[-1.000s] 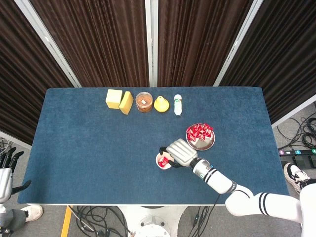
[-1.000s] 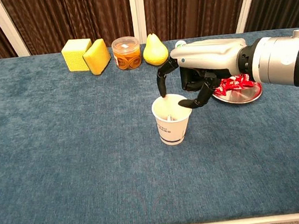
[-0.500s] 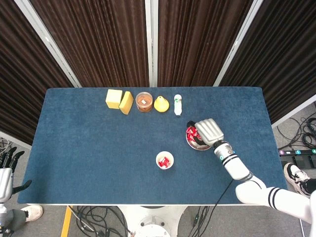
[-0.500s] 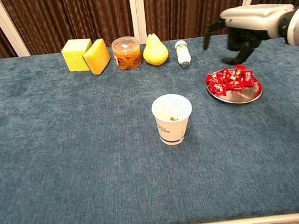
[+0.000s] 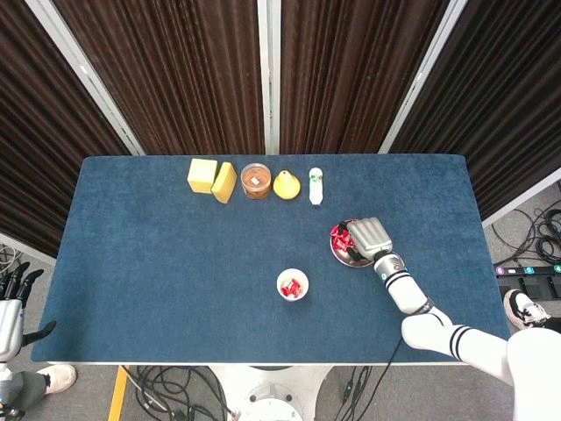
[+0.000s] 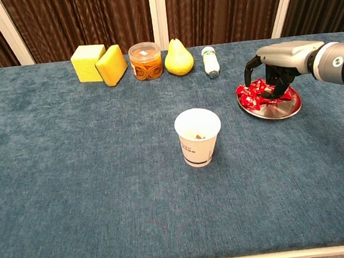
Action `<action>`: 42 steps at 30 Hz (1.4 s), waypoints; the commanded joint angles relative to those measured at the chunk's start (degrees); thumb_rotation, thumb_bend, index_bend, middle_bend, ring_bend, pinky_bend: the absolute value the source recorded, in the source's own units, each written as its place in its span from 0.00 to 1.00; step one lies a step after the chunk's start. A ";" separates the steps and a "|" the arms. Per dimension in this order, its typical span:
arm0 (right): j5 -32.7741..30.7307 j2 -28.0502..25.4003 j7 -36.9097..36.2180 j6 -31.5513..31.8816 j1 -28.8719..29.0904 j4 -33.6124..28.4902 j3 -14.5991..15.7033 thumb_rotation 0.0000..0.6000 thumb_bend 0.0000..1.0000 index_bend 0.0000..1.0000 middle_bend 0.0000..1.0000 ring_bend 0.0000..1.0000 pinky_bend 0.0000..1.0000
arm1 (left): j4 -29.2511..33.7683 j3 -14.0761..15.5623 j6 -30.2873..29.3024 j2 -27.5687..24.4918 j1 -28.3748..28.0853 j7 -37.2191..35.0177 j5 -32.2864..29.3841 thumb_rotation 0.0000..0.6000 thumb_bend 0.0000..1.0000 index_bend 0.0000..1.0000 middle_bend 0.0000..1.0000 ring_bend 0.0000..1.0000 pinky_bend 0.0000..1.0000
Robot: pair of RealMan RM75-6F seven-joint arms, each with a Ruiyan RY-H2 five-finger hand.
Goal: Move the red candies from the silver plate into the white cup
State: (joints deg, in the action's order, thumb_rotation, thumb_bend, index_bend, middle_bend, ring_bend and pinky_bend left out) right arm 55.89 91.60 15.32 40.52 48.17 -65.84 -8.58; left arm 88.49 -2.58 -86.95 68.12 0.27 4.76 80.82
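The silver plate lies right of the table's centre with a heap of red candies on it. My right hand is lowered over the plate, palm down. Its fingers curl onto the heap while the thumb stays apart on the near side, and I see no candy pinched. The white cup stands upright left of the plate and nearer the front edge, with red candies inside. My left hand hangs off the table's left front corner, fingers spread, holding nothing.
Along the far edge stand two yellow blocks, a clear jar of orange snacks, a yellow pear and a small white bottle lying down. The bottle is closest to the plate.
My right hand left the cup, swung right to above the plate, then dropped until its fingers reached the candy heap. The cup and the left hand stayed put.
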 commanded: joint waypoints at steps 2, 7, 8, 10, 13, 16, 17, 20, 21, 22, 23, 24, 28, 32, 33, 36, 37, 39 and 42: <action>-0.60 0.65 0.25 -0.44 -0.06 1.08 0.19 1.00 0.33 0.39 0.98 1.00 1.00 | -0.23 0.03 0.30 0.06 0.00 -0.17 -0.23 1.00 0.00 0.22 0.17 0.14 0.16; -0.67 1.36 0.04 -0.47 -0.27 2.02 0.19 1.00 0.18 0.39 0.98 1.00 1.00 | -0.60 -0.10 0.55 0.30 -0.33 -0.33 0.02 1.00 0.00 0.22 0.17 0.14 0.16; -0.65 1.57 0.07 -0.45 -0.25 2.29 0.17 1.00 0.16 0.39 0.98 1.00 1.00 | -0.65 -0.12 0.56 0.32 -0.35 -0.34 0.02 1.00 0.00 0.22 0.17 0.14 0.16; -0.70 2.10 0.08 -0.61 -0.10 2.94 0.03 1.00 0.15 0.39 0.98 1.00 1.00 | -0.76 -0.12 0.62 0.32 -0.33 -0.40 -0.07 1.00 0.00 0.22 0.17 0.14 0.16; -0.74 2.89 0.15 -0.89 0.26 3.88 -0.23 1.00 0.15 0.40 0.98 1.00 1.00 | -0.88 -0.08 0.68 0.31 -0.25 -0.51 -0.20 1.00 0.00 0.22 0.17 0.14 0.16; -1.07 3.74 0.50 -1.42 0.73 5.04 -0.47 1.00 0.19 0.40 0.98 1.00 1.00 | -1.02 -0.06 0.74 0.38 -0.18 -0.65 -0.34 1.00 0.00 0.22 0.17 0.14 0.16; -1.24 4.02 0.61 -1.61 0.91 5.42 -0.60 1.00 0.21 0.40 0.98 1.00 1.00 | -1.09 -0.06 0.78 0.41 -0.18 -0.65 -0.37 1.00 0.00 0.22 0.17 0.14 0.16; -1.77 4.81 1.09 -2.19 1.41 6.41 -0.81 1.00 0.27 0.41 0.98 1.00 1.00 | -1.29 -0.06 0.90 0.53 -0.21 -0.78 -0.42 1.00 0.00 0.22 0.17 0.14 0.16; -1.94 5.07 1.32 -2.35 1.53 6.75 -0.82 1.00 0.29 0.41 0.98 1.00 1.00 | -1.40 -0.08 0.92 0.56 -0.21 -0.86 -0.46 1.00 0.00 0.22 0.17 0.14 0.16; -2.11 5.23 1.49 -2.52 1.62 6.99 -0.82 1.00 0.30 0.41 0.98 1.00 1.00 | -1.47 -0.10 0.94 0.59 -0.20 -0.93 -0.50 1.00 0.00 0.22 0.17 0.14 0.16; -2.32 5.41 1.70 -2.69 1.71 7.30 -0.82 1.00 0.30 0.42 0.98 1.00 1.00 | -1.57 -0.11 0.97 0.63 -0.19 -1.01 -0.55 1.00 0.00 0.22 0.17 0.14 0.16; -2.45 5.53 1.85 -2.75 1.74 7.49 -0.81 1.00 0.31 0.42 0.98 1.00 1.00 | -1.66 -0.11 1.01 0.66 -0.19 -1.07 -0.59 1.00 0.00 0.22 0.17 0.14 0.16; -2.75 5.88 2.13 -2.96 1.75 8.08 -0.78 1.00 0.31 0.43 0.98 1.00 1.00 | -2.04 -0.08 1.21 0.78 -0.22 -1.33 -0.63 1.00 0.00 0.22 0.17 0.14 0.16; -2.71 6.10 2.23 -3.05 1.74 8.48 -0.74 1.00 0.32 0.45 0.98 1.00 1.00 | -2.28 -0.12 1.34 0.97 -0.28 -1.46 -0.67 1.00 0.00 0.22 0.17 0.14 0.16; -2.58 6.19 2.21 -3.00 1.72 8.55 -0.72 1.00 0.32 0.46 0.98 1.00 1.00 | -2.35 -0.11 1.38 1.01 -0.29 -1.53 -0.68 1.00 0.00 0.22 0.17 0.14 0.16; -2.23 6.41 2.11 -2.95 1.64 8.69 -0.63 1.00 0.33 0.50 0.98 1.00 1.00 | -2.50 -0.11 1.40 1.09 -0.27 -1.64 -0.70 1.00 0.00 0.22 0.17 0.14 0.16; -2.16 6.52 2.04 -2.86 1.60 8.71 -0.67 1.00 0.34 0.51 0.98 1.00 1.00 | -2.53 -0.13 1.39 1.13 -0.28 -1.67 -0.70 1.00 0.00 0.22 0.17 0.14 0.16; -1.91 6.69 1.83 -2.68 1.51 8.78 -0.73 1.00 0.36 0.55 0.98 1.00 1.00 | -2.59 -0.13 1.41 1.16 -0.25 -1.72 -0.74 1.00 0.00 0.22 0.17 0.14 0.16; -1.18 5.92 1.05 -1.97 1.26 7.60 -1.17 1.00 0.38 0.58 0.98 1.00 1.00 | -2.65 -0.10 1.24 1.10 -0.11 -1.86 -0.73 1.00 0.00 0.22 0.17 0.14 0.16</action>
State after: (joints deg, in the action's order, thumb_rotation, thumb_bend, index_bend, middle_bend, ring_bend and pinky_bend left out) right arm 54.30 97.99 16.76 38.12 49.58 -57.56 -9.51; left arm 85.86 -2.69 -85.69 69.23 0.14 2.92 80.08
